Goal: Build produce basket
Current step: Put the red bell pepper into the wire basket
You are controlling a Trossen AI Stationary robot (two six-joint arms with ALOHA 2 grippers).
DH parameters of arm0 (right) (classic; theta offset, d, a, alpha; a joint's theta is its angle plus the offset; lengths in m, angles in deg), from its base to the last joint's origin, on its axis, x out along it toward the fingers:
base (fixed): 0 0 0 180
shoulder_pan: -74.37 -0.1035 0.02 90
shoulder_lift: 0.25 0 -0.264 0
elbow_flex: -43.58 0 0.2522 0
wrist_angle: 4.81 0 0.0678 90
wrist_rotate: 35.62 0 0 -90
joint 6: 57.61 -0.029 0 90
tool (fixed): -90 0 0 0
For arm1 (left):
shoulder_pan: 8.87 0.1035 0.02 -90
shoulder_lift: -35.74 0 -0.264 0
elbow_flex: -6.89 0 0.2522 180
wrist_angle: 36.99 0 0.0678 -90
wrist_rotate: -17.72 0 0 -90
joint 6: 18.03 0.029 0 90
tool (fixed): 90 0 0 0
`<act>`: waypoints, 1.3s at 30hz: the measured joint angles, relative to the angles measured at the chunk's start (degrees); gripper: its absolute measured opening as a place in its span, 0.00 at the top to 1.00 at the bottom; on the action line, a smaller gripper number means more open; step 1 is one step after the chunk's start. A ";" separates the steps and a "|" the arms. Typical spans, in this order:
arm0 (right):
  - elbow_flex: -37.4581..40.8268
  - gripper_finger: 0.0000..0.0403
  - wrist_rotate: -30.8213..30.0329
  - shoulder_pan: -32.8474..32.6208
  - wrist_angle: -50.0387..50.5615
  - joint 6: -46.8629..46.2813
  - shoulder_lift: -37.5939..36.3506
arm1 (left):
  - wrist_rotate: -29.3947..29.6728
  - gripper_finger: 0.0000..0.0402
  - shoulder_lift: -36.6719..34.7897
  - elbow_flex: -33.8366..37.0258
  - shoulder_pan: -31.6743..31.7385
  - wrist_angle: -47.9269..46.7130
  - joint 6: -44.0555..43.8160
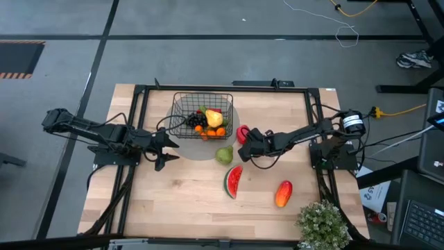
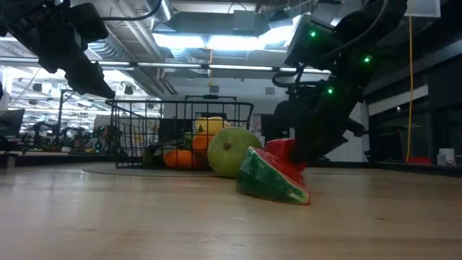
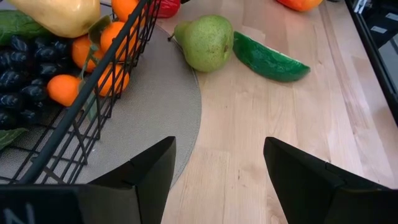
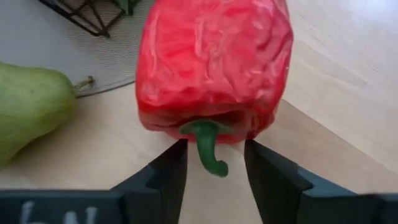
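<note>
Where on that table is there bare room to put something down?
The near-left wood, beside the watermelon slice, is bare. It is crowded around the basket, pear, red pepper and right gripper; mango and plant fill the near-right corner.

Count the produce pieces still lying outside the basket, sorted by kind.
Red pepper: 1
Green pear: 1
Watermelon slice: 1
Orange-red mango: 1
Total outside the basket: 4
</note>
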 joint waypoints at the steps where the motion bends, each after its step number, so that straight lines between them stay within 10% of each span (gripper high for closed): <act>1: 0.01 0.62 0.12 0.00 -0.03 0.00 -0.02 | 0.00 0.40 0.00 0.00 0.01 -0.01 0.00; 7: 0.00 0.93 0.61 -0.21 -0.20 0.31 -0.81 | 0.00 0.40 0.01 0.00 0.01 0.00 0.02; 13: -0.88 0.97 0.38 -3.44 2.14 0.20 -4.55 | 0.00 0.40 0.00 0.00 -0.01 -0.01 0.02; 24: -13.87 0.97 -25.79 -7.29 8.48 13.20 -9.70 | 0.00 0.40 0.01 0.00 0.00 -0.02 0.04; 30: -17.23 0.97 -10.89 -2.65 -13.95 39.00 -9.66 | 0.00 0.40 0.01 0.00 0.00 -0.03 0.04; 39: -17.38 0.97 3.80 5.74 -32.19 45.05 -7.85 | 0.00 0.40 0.01 0.00 0.00 -0.02 0.00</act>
